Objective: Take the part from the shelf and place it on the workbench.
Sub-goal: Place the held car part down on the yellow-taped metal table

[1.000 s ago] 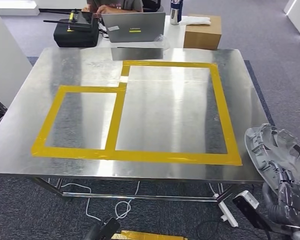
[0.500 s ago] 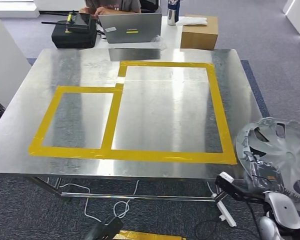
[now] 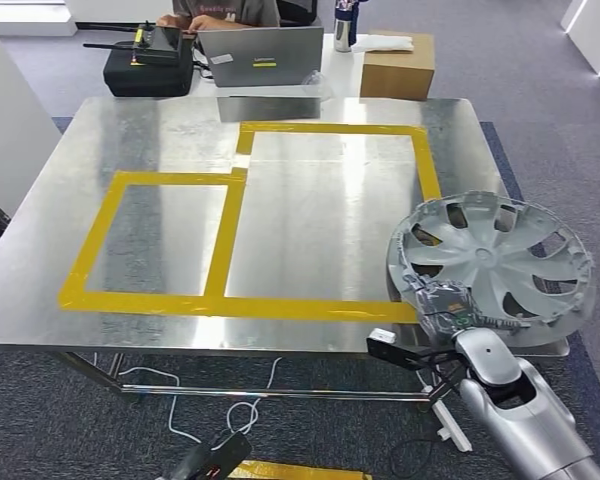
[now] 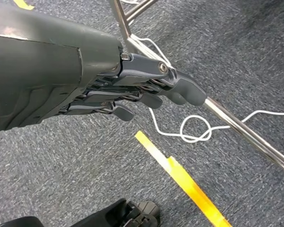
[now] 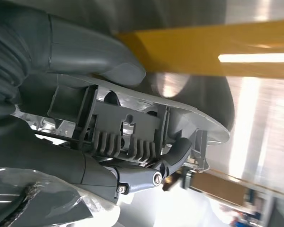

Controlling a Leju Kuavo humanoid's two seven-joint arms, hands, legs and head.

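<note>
The part is a silver wheel cover with curved spokes, lying nearly flat over the workbench's front right corner. My right hand grips its near rim from below. In the right wrist view the thumb lies on one side of the cover's ribbed rim and a finger hooks the other side, above yellow tape. My left hand hangs over the carpet with fingers extended and nothing in them.
Yellow tape marks two rectangles on the steel top. Behind the bench a person sits at a laptop, with a black case, a bottle and a cardboard box. White cables lie under the bench.
My right arm has lifted the wheel cover from beside the bench's right edge up and left over its front right corner, tipping it nearly flat. The view shifted slightly.
</note>
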